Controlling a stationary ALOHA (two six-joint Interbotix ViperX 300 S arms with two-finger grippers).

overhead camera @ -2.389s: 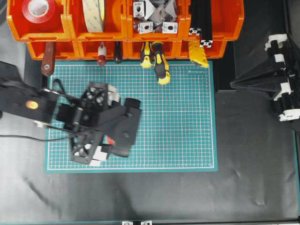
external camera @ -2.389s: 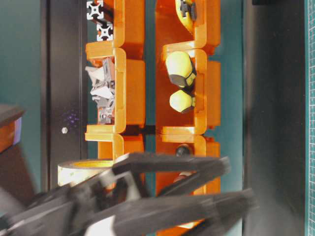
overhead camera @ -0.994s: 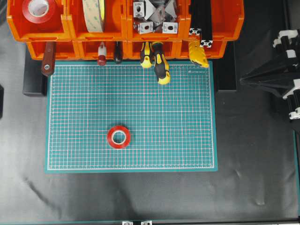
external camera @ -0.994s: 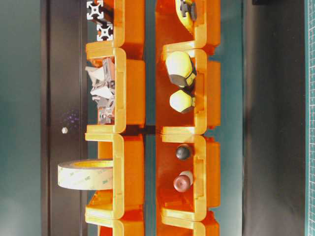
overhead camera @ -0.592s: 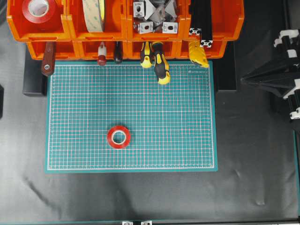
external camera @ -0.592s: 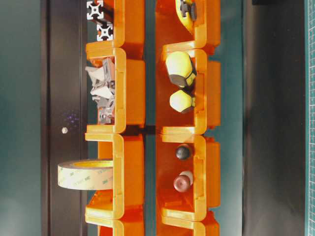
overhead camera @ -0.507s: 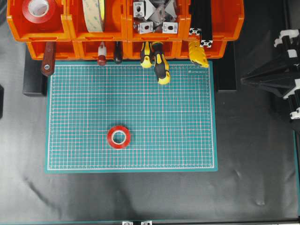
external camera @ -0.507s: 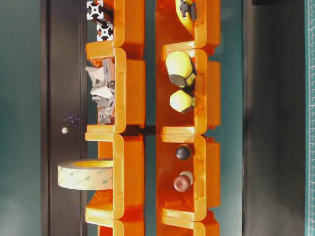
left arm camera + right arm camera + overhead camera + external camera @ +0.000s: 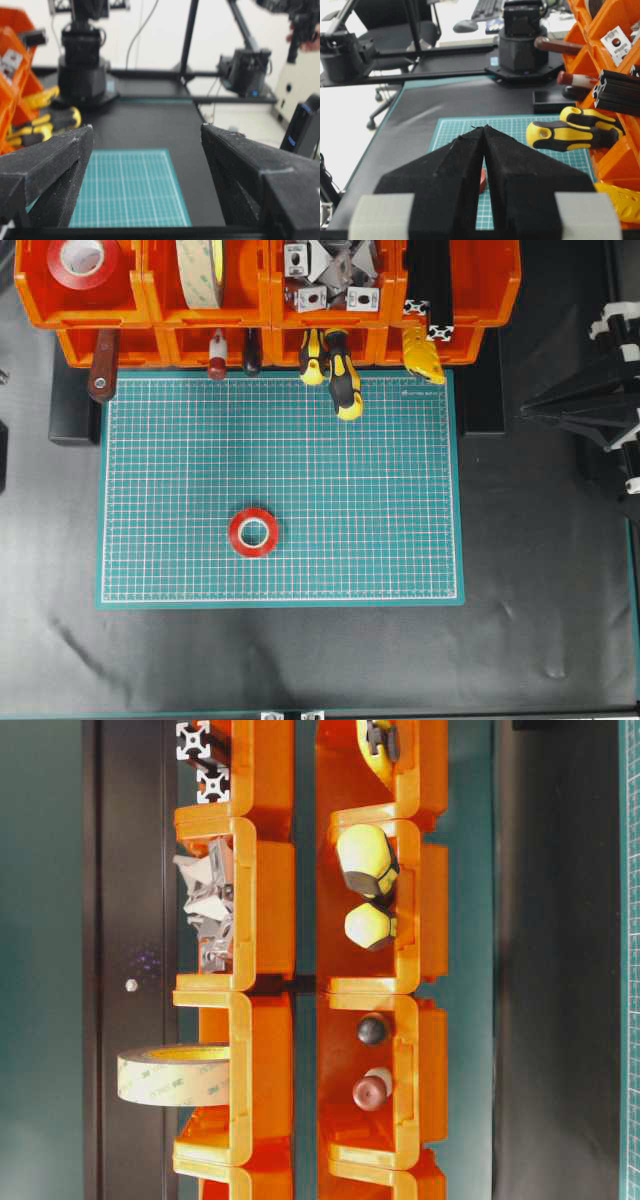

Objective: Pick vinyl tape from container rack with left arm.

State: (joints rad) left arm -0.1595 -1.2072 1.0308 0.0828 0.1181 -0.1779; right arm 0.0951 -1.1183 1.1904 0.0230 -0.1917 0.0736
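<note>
The vinyl tape [image 9: 253, 531], a small red ring with a whitish core, lies flat on the green mat [image 9: 380, 490], left of its middle, with nothing touching it. The orange container rack [image 9: 265, 310] spans the far edge. The left gripper [image 9: 147, 127] is out of the overhead view. In its wrist view its black fingers [image 9: 50, 165] stand wide apart with nothing between them, above the mat's [image 9: 130, 185] edge. My right gripper [image 9: 525, 412] rests at the right, jaws shut. A sliver of the tape [image 9: 482, 180] shows behind them.
A larger red roll [image 9: 82, 258] sits in the rack's top-left bin, a cream tape roll [image 9: 200, 270] beside it. Yellow-black screwdrivers [image 9: 340, 375] and dark-handled tools [image 9: 102, 365] stick out of the lower bins over the mat's far edge. Metal brackets [image 9: 330, 275] fill another bin.
The left gripper, which stood over the tape on the mat, has pulled away out of the overhead view and left the tape there. The right arm has drifted slightly right.
</note>
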